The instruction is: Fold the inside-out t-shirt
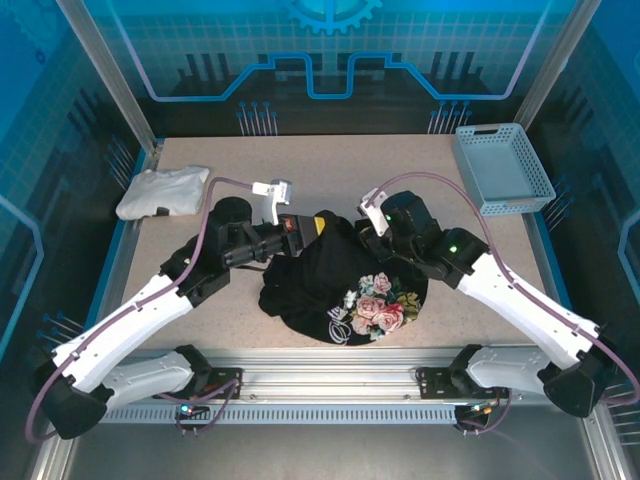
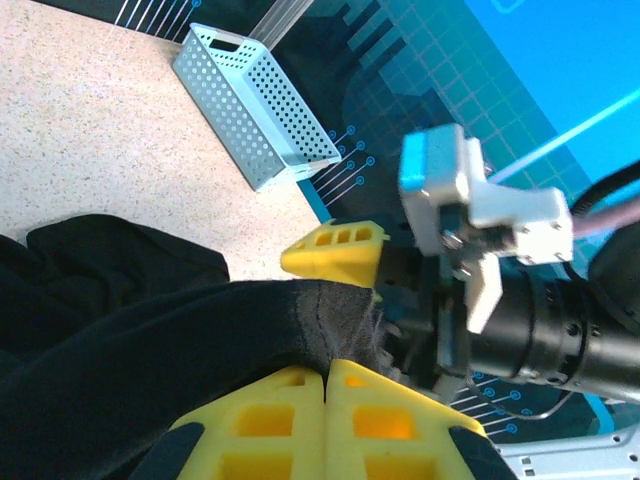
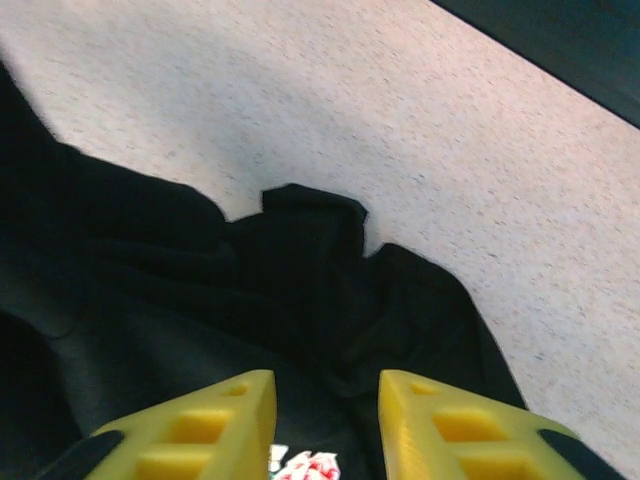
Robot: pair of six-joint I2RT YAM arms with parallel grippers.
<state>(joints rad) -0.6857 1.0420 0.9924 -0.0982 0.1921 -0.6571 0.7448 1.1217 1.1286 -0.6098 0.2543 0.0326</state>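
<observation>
The inside-out t-shirt [image 1: 325, 285] lies in a crumpled black heap at the middle of the table, with its pink floral print [image 1: 378, 300] and white script facing up at the near right. My left gripper [image 1: 305, 228] is at the heap's far edge. In the left wrist view this gripper [image 2: 327, 368] is shut on a raised fold of the shirt's stitched hem [image 2: 325, 315]. My right gripper [image 1: 368, 232] hovers close by at the shirt's far right. In the right wrist view it [image 3: 327, 385] stands open over black folds [image 3: 300, 270], nothing between its fingers.
A white folded garment [image 1: 162, 190] lies at the far left of the table. A pale blue perforated basket [image 1: 500, 167] stands at the far right, also seen in the left wrist view [image 2: 255, 105]. One yellow finger of the right arm [image 2: 335, 250] sits just beyond the pinched hem.
</observation>
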